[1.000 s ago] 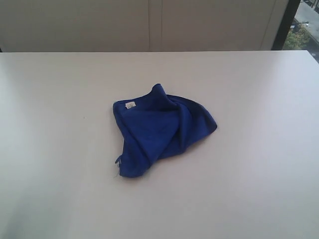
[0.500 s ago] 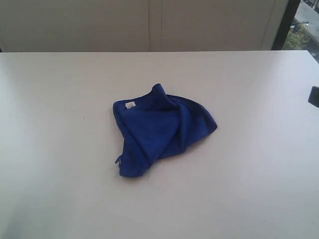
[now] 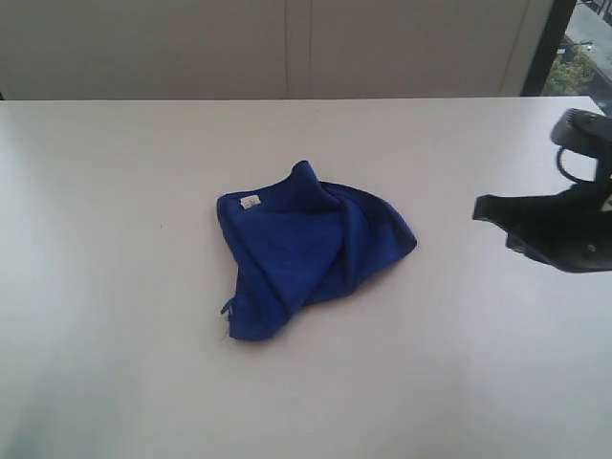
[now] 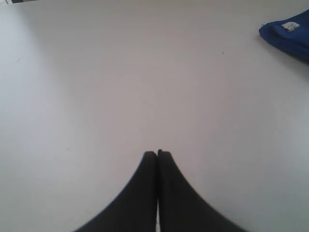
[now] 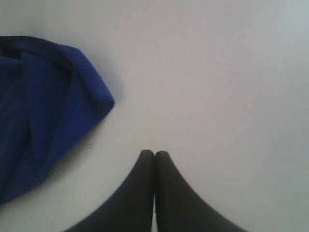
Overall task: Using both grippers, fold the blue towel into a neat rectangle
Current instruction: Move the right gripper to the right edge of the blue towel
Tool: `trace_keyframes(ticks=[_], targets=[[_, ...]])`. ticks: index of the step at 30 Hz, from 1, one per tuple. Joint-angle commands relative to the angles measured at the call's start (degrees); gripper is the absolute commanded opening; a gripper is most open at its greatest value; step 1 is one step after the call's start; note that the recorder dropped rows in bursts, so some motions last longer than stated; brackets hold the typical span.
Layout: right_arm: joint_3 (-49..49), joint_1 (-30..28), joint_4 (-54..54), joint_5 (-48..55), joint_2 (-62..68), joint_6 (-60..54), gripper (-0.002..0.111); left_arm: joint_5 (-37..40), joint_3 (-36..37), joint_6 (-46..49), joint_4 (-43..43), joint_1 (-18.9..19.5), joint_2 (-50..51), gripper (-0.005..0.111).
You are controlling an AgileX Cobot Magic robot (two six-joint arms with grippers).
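Note:
The blue towel [image 3: 311, 249] lies crumpled in a rough triangle at the middle of the white table [image 3: 115, 335], its small white tag [image 3: 250, 202] showing at the far-left corner. My right gripper [image 3: 481, 208] reaches in from the right edge, shut and empty, a little way right of the towel. In the right wrist view the right gripper [image 5: 154, 152] has its jaws pressed together over bare table, with the blue towel [image 5: 43, 111] off to one side. The left gripper [image 4: 157, 153] is shut too, over bare table; only a corner of the towel [image 4: 287, 36] with its tag shows. The left arm is outside the exterior view.
A pale wall [image 3: 287, 48] runs behind the table's far edge. A dark window frame [image 3: 545, 48] with outdoor greenery stands at the far right.
My right arm has come into the exterior view from the right edge and moved left toward the towel. The towel has not moved.

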Motion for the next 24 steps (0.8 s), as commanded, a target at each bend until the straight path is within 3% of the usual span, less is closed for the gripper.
trace_keyframes(ticks=[1,5,10,12,24], targets=[[-6.5,3.7,0.9,-0.4,8.3,-3.0,0.000,0.0,0.3,-0.4,0.0,0.1,-0.3,0.000],[-10.5,6.6,1.1,-1.2,15.7,-6.1,0.008,0.0,0.3,-0.4,0.0,0.1,-0.3,0.000],[-14.9,8.0,1.1,-1.7,22.2,-7.1,0.036,0.0,0.3,-0.4,0.0,0.1,-0.3,0.000],[-15.5,8.0,1.1,-2.3,23.9,-7.1,0.041,0.0,0.3,-0.4,0.0,0.1,-0.3,0.000],[-15.6,8.0,1.1,-12.4,29.3,-7.8,0.043,0.0,0.3,-0.4,0.0,0.1,-0.3,0.000]])
